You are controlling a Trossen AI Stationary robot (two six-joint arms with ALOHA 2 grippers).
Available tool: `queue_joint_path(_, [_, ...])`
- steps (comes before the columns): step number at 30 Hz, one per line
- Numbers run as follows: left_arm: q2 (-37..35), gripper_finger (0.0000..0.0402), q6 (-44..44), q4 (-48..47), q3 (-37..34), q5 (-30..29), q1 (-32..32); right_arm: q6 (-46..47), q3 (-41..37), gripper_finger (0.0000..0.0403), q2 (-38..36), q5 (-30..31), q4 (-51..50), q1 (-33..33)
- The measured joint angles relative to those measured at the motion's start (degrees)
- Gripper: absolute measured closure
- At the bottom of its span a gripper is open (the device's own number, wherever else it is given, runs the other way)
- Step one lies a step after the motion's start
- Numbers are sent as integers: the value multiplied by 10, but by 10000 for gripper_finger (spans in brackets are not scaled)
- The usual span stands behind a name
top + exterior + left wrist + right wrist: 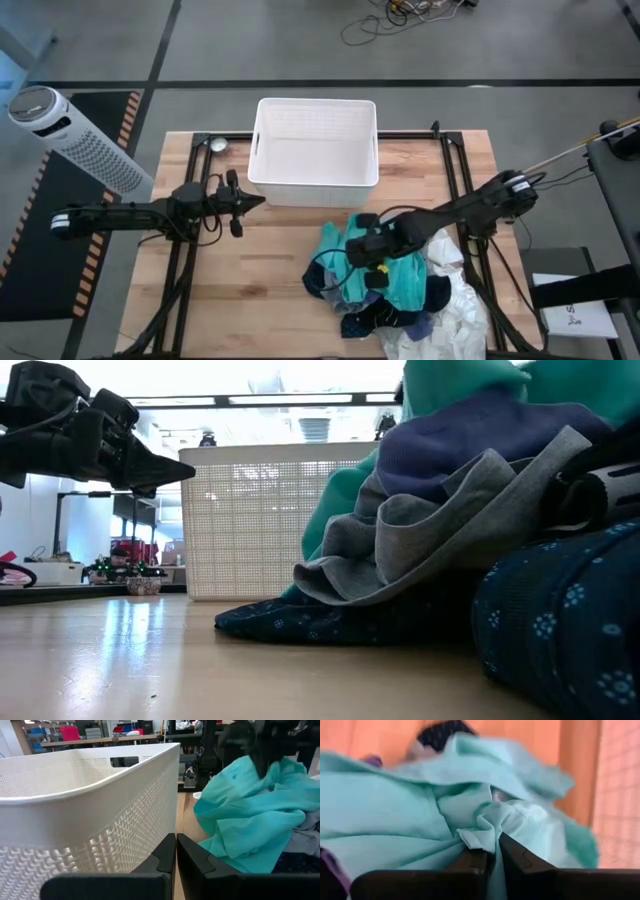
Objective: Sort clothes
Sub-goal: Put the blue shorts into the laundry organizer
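A pile of clothes [400,290] lies on the wooden table's near right part: a teal garment [400,280] on top, grey [420,530], purple [470,435], dark blue patterned [560,620] and white pieces [450,320] around it. My right gripper [362,250] is over the pile's left side, shut on the teal garment [420,810]. My left gripper [255,203] is shut and empty, level above the table beside the white basket's [315,150] near left corner. My right gripper pinches a bunched fold of the teal garment [487,827] between its two fingers. Several layers are gathered in the hold. The cloth is drawn up from the pile at the fingers, and the rest of it spreads over the other clothes.
The white slatted basket stands at the table's far middle, and its wall [100,820] is close beside my left gripper. A small round metal object [217,144] lies at the far left. Bare wood [240,290] shows at the near left. A white tower fan [75,135] stands beyond the table's left edge.
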Motion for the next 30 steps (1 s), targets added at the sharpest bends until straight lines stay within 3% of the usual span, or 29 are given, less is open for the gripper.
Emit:
queue_joint_path(6, [1,400,0,-1,0,0,0,-58,85,400,-8,45,-24,-1])
queue_joint_path(17, [4,400,2,1,0,-1,0,-185,266,402,-8,179,-21,-15])
queue_joint_path(24, [3,400,3,1,0,-2,0,-277,388,402,-7,184,14,-38])
queue_joint_path(30, [4,400,-8,1,0,-2,0,-352,446,403,-7,184,99,-65])
